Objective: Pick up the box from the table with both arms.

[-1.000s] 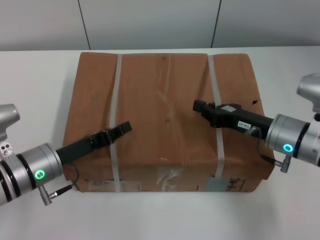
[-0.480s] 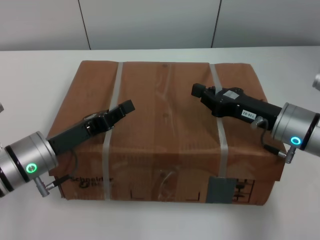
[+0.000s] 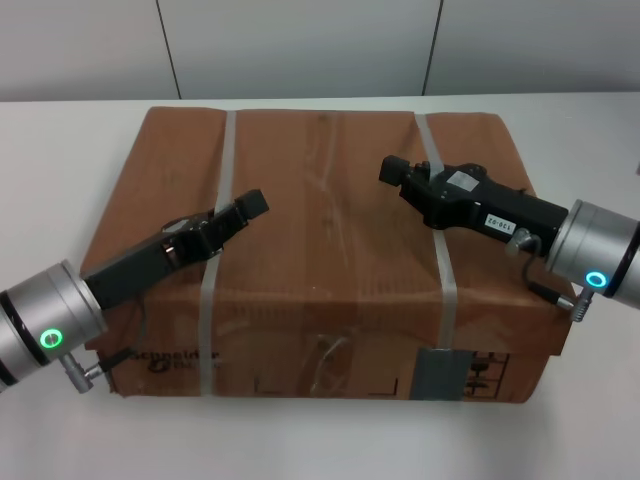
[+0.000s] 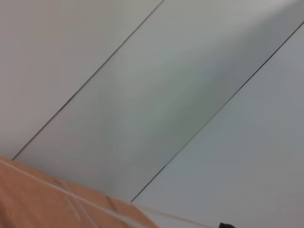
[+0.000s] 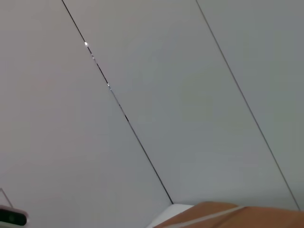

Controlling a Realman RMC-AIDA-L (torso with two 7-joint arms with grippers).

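Observation:
The brown cardboard box (image 3: 320, 250) fills the middle of the head view, on or just above the white table (image 3: 60, 150); I cannot tell if it touches. Its two whitish straps (image 3: 212, 270) run front to back. Its front side shows black print (image 3: 175, 362) and a grey label (image 3: 443, 375). My left gripper (image 3: 255, 206) lies over the box's left part, across the left strap, with no gap showing at its tip. My right gripper (image 3: 389, 171) lies over the right part, by the right strap, likewise closed. A strip of the box shows in the left wrist view (image 4: 47, 199) and the right wrist view (image 5: 228, 216).
A grey panelled wall (image 3: 300, 45) stands behind the table's far edge. Bare table surface lies to the left, right and front of the box. Both wrist views show mostly wall panels.
The box now looks larger and nearer, with more of its printed front side showing. Both arms have shifted outward and higher in view, grippers still over the box top.

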